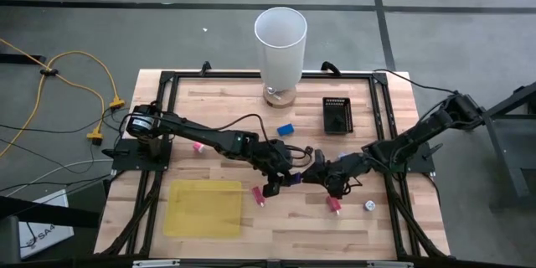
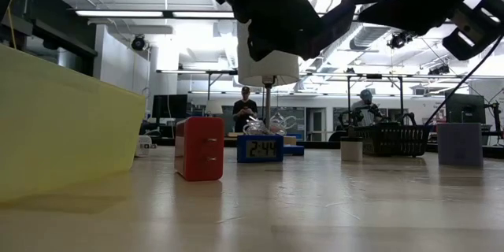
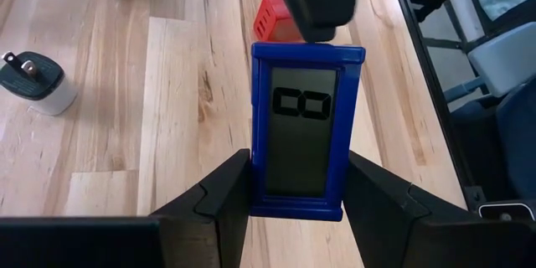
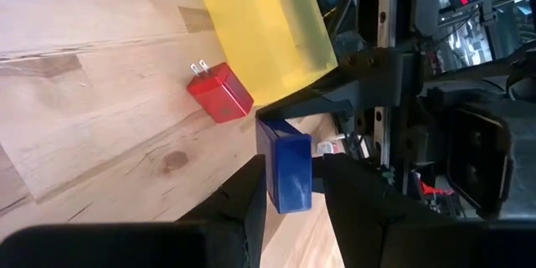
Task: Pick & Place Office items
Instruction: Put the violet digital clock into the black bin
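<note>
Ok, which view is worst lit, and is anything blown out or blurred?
Low view: backlit, the ceiling lights glare and the arms show as black silhouettes; the near yellow sheet looks soft. Left wrist view: even light, the clock in the left gripper is sharp. High view: even, faint shadows.

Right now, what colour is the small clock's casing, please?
Blue; the small rectangular digital clock shows best in the left wrist view.
</note>
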You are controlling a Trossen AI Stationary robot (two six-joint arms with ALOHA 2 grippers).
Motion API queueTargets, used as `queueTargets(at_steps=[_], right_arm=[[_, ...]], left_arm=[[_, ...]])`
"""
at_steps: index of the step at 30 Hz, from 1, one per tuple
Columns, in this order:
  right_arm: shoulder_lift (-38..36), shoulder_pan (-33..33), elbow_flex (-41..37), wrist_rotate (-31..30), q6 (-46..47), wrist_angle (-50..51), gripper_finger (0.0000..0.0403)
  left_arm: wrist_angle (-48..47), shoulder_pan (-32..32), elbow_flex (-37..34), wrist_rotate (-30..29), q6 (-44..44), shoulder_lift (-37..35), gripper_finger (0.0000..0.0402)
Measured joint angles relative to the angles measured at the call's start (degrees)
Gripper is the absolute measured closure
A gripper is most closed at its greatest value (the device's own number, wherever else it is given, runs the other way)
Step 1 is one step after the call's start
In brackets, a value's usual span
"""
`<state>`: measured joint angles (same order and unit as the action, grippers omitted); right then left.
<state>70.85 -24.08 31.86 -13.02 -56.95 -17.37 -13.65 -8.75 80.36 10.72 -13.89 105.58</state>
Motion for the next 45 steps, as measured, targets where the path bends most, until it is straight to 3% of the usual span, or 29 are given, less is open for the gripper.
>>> queueTargets(at_steps=[10, 20, 37, 45], right_arm=[[0.0, 1.7, 0.0, 3.1, -0.3, -0.2, 0.0296], [6.5, 2.1, 0.0, 3.7, -3.1, -7.5, 0.0296], [6.6, 2.1, 0.0, 2.7, -1.7, -9.5, 0.0296], [6.6, 2.1, 0.0, 5.9, 1.9, -9.4, 0.0296]], left_arm=[[0.0, 0.0, 0.0, 0.0, 0.0, 0.0, 0.0243], [-0.4, 0.0, 0.0, -0.1, 0.0, 0.0, 0.0243], [-0.8, 0.0, 0.1, 0.0, 0.0, -0.1, 0.0243], [-2.9, -0.6, 0.1, 0.0, 0.0, -0.1, 0.0243]])
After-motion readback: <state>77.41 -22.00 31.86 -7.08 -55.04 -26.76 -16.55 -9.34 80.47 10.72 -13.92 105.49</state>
